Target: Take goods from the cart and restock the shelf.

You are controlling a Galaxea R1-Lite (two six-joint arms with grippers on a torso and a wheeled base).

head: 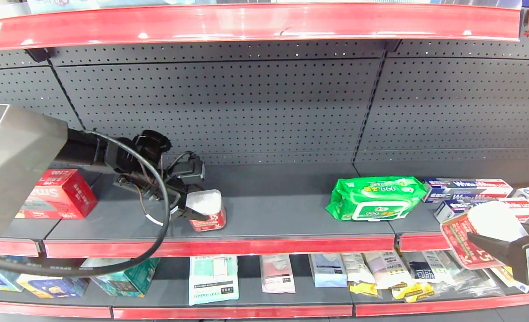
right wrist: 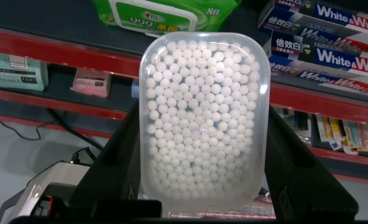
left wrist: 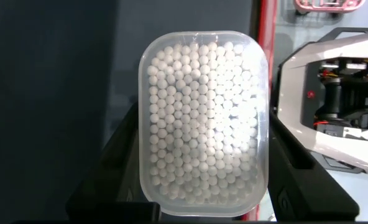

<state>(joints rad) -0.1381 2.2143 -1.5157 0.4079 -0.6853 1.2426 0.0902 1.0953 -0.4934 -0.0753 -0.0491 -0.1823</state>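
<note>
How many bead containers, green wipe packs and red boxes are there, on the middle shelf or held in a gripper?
Bead containers: 2, one each in left gripper and right gripper
Green wipe packs: 1
Red boxes: 1
Total: 4

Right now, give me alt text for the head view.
The left gripper grips a tub of white beads upright at the front of the grey shelf. The right gripper holds a second tub, tilted, near the green wipes and toothpaste boxes.
</note>
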